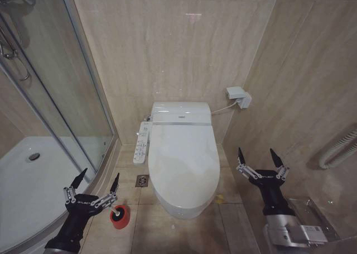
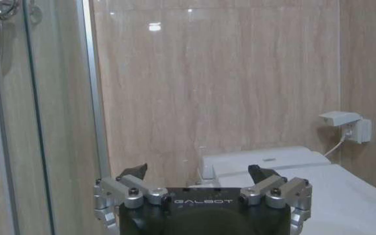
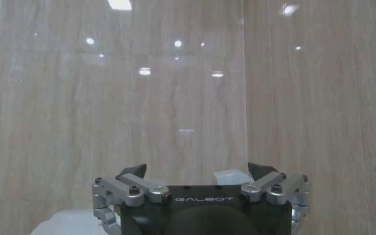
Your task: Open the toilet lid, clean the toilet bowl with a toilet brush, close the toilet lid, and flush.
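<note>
Head view, glossy white toilet lid [image 1: 183, 153] shut, both grippers spread

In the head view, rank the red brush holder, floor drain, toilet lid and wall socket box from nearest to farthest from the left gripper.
From the left gripper, which hangs open at the lower left:
1. Red brush holder, on the floor just below the gripper.
2. Floor drain, to its right beside the toilet.
3. Toilet lid, closed, at centre.
4. Wall socket box, far upper right on the wall.
</note>
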